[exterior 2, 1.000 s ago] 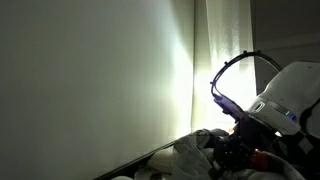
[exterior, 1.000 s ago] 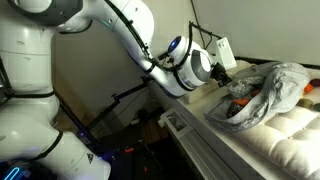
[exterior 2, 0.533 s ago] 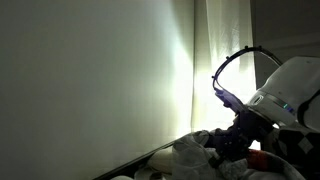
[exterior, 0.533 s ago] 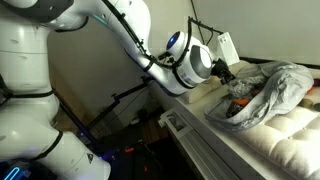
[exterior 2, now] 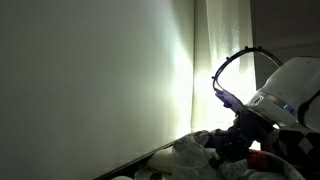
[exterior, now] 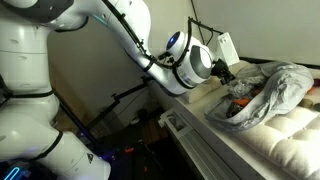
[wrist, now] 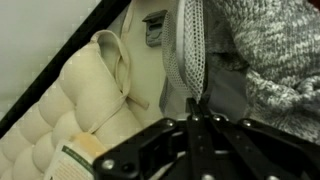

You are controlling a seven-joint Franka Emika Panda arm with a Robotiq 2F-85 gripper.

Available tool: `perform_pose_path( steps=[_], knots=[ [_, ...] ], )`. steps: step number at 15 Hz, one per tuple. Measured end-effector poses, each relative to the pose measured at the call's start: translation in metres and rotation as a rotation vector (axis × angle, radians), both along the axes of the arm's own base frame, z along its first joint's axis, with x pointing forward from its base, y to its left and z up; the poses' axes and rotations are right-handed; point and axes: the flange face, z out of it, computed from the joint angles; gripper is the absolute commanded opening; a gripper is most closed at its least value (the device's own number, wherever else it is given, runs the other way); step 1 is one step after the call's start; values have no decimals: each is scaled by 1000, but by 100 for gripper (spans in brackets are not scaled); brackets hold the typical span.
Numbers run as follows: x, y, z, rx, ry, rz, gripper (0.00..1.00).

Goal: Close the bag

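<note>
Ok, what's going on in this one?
A robot arm reaches over a cream quilted cushion to a crinkled grey bag lying on it. The pincer is shut at the bag's near edge, seemingly pinching a strip of it. The bag's mouth looks open, with something orange showing.

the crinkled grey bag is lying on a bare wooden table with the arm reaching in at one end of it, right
Not quite. The bag lies on a cream quilted cushion, not a bare wooden table; an exterior view shows the tufted padding under it. The arm does reach in at one end of it.
</note>
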Motion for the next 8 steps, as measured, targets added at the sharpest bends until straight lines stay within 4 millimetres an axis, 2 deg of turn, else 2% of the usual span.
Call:
perform_pose_path(
  steps=[8],
  knots=[
    [0, 0, -1, 0, 1, 0, 1]
  ],
)
